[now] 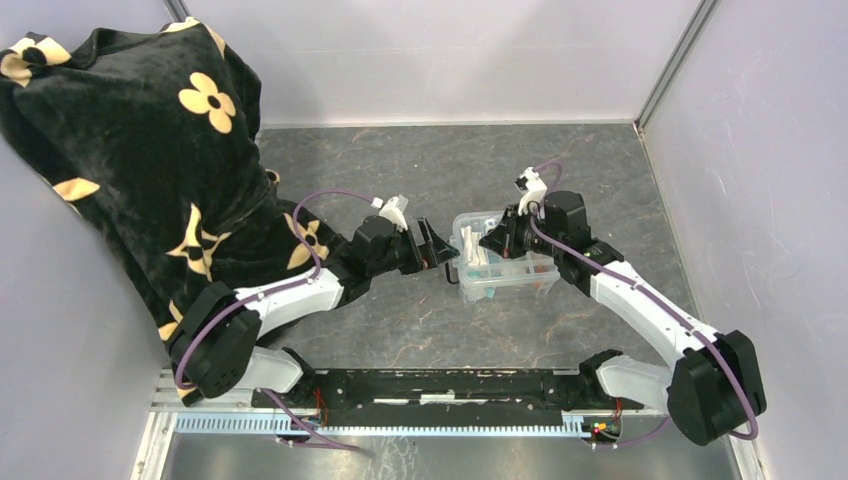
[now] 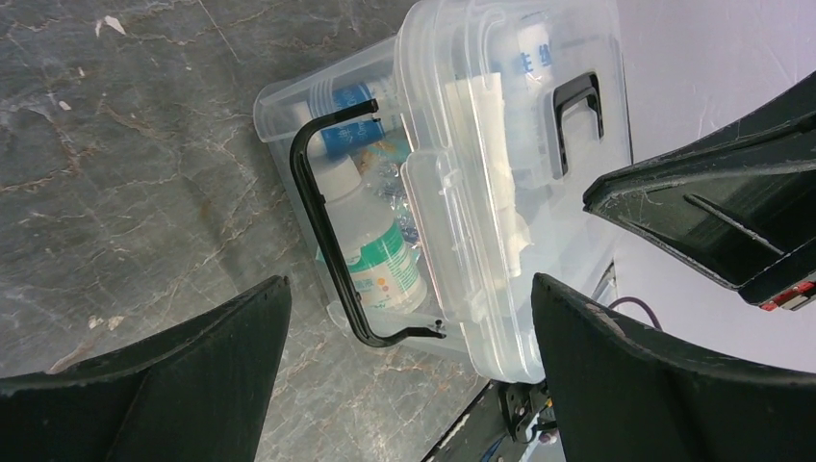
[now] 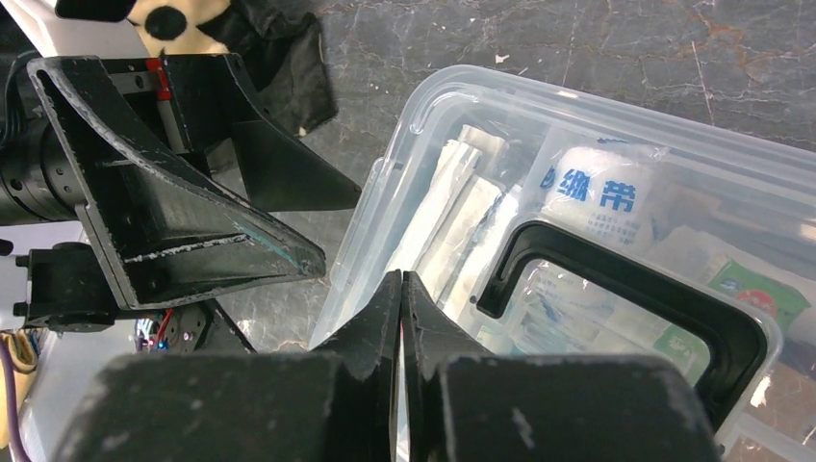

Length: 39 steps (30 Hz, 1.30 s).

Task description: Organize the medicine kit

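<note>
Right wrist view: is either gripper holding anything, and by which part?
The right gripper is shut with nothing between its fingers. The left gripper is open and holds nothing.

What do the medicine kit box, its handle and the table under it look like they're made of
Medicine kit: clear glossy plastic; contents show through its walls. Handle: thin black plastic, probably, smooth with moulded bends. Table: grey veined surface, stone or stone-print laminate; cannot tell which.
</note>
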Each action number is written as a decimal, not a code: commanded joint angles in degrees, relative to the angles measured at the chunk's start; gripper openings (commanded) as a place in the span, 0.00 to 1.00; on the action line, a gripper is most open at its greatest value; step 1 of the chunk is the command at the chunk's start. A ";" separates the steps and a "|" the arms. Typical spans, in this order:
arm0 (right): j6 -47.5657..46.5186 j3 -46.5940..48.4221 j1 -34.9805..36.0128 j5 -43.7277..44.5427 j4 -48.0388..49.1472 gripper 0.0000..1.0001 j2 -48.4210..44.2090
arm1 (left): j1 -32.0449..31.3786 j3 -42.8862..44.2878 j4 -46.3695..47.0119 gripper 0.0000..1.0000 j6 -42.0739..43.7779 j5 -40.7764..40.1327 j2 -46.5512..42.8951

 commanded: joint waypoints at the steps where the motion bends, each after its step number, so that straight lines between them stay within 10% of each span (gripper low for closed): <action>1: -0.15 -0.60 0.32 -0.62 3.49 0.03 1.23 | 0.00 0.29 6.40 1.00 -2.57 2.77 2.74; 14: -2.28 -2.51 0.32 1.14 2.70 0.02 2.00 | 0.00 -1.57 11.39 1.00 -4.76 2.04 7.24; 31: -1.67 -1.68 0.31 0.36 1.77 0.01 0.98 | 0.08 -9.47 43.55 0.98 -17.62 9.13 19.98; 39: -1.35 -1.52 0.38 -0.01 1.55 0.01 0.66 | 0.08 -7.91 27.60 0.79 -12.29 3.80 16.15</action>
